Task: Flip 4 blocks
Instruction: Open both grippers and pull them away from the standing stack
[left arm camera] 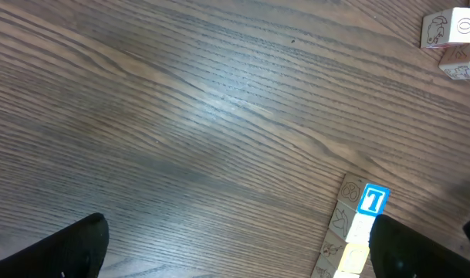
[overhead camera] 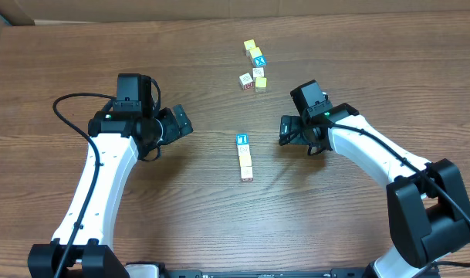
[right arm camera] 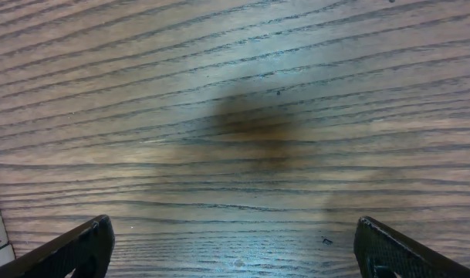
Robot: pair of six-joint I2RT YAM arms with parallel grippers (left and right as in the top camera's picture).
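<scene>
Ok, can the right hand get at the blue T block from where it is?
Probably yes. The right hand is open and empty, level with the blue T block at the end of the row, and only bare table lies between them.

- A wooden table (overhead camera: 180, 224) is filling almost the whole overhead view, its top showing a dark brown finish with fine, wavy grain
- The grain is running roughly left to right in the overhead view and slanting in the left wrist view
- A tan surface (overhead camera: 219, 8), plain and flat, is showing beyond the table's far edge and at the upper left corner
- Soft light is laying a pale sheen (left arm camera: 219, 108) on the wood in the left wrist view
- A blurred dark patch (right arm camera: 254, 127) is lying on the wood in the right wrist view, its edges fading out
</scene>
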